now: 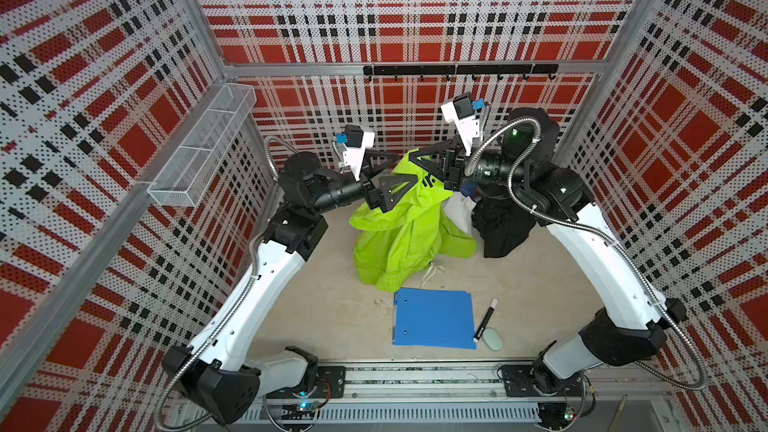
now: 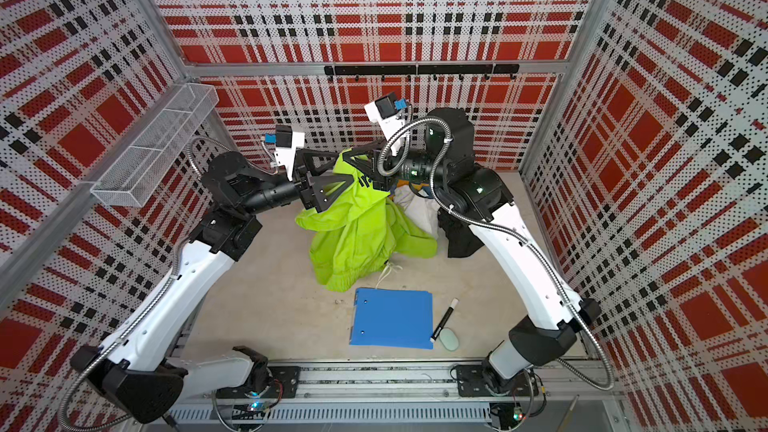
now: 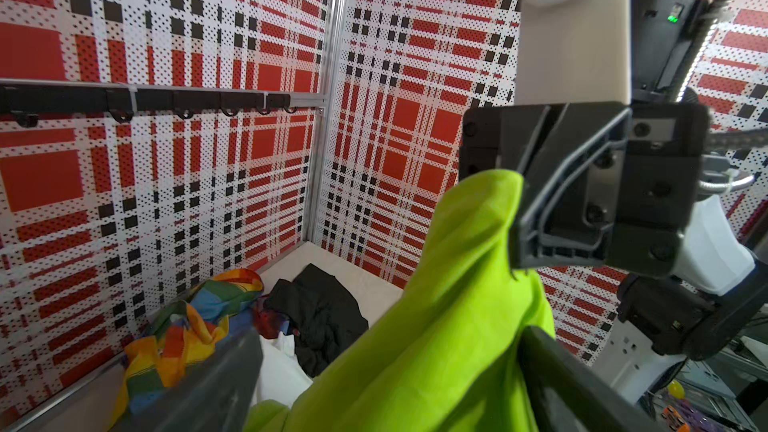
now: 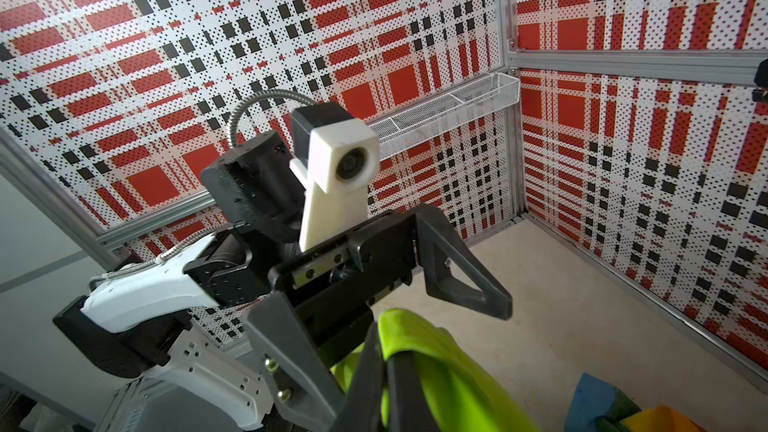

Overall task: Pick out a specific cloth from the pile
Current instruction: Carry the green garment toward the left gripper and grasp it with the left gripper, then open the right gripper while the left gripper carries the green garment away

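Cloth (image 1: 399,238): lime green, centre of table (image 1: 332,305), top corner raised, hem resting on the table. Right gripper (image 1: 412,156): clamped on that raised corner. Left gripper (image 1: 405,169): jaws wide, straddling the fabric. Pile (image 1: 498,222): 3 o'clock. Blue folder (image 1: 434,317): 6 o'clock.

Beige tabletop (image 1: 332,317) w/ pile (image 1: 498,226), blue folder (image 1: 434,317), marker (image 1: 485,321), pale oval (image 1: 493,338).

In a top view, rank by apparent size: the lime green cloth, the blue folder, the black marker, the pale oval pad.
1. lime green cloth
2. blue folder
3. black marker and pale oval pad: unranked, marker longer, pad wider.
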`<state>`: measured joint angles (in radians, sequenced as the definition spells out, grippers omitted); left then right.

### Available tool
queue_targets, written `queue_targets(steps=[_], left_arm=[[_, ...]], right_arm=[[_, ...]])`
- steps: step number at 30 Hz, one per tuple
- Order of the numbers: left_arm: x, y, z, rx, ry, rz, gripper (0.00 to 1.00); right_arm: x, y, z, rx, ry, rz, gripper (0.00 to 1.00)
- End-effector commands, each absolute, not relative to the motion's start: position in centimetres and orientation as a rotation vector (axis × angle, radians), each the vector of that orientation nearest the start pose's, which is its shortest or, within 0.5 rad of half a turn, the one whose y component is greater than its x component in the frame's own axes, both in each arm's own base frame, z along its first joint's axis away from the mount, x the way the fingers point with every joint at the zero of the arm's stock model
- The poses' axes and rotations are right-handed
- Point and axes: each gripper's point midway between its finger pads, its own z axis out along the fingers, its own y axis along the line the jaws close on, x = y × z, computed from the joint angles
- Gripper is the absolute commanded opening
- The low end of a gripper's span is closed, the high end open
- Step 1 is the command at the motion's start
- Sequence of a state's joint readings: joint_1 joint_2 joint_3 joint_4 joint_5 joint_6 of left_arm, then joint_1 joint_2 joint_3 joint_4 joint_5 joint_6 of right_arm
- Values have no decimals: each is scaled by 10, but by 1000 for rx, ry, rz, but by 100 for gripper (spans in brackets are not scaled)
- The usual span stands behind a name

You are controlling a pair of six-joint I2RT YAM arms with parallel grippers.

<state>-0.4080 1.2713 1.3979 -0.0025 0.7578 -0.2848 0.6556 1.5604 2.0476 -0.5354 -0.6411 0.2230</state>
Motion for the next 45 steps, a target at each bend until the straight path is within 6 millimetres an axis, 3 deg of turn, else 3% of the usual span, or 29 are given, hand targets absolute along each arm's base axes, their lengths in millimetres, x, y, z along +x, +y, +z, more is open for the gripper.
queue_targets(steps=[1,4,10,16,18,24,25,28,31,37,41,45], left_arm=[[296,-269,478,775,1409,-1140,100],[296,-285,467,808,1445,-1185,84],[301,-285,457,764,1478,-1160,26],[295,-268,469,705,1446,-1082,5],[299,-259,474,668,1448,-1051,1],[317,-206,507,530,1413,-1032,0],[318,-197,516,513,1397,-1023,0],[321,-170,538,470,1353,-954,0],[324,-140,557,407,1331,-900,0],[320,-89,580,295,1300,-801,0],[328,-61,567,217,1357,-716,0],[340,-40,540,139,1458,-617,0]], right_arm=[[256,336,567,-910,1353,1184,0],[261,338,563,-898,1372,1172,0],[286,331,549,-804,1460,1045,0],[307,322,535,-710,1531,939,0],[312,318,533,-678,1543,912,11],[307,309,538,-650,1520,898,63],[306,308,538,-649,1519,894,77],[303,304,536,-650,1522,883,93],[299,298,535,-641,1515,872,100],[292,286,530,-617,1504,846,100],[289,279,529,-596,1491,828,100],[290,272,529,-580,1496,788,100]])
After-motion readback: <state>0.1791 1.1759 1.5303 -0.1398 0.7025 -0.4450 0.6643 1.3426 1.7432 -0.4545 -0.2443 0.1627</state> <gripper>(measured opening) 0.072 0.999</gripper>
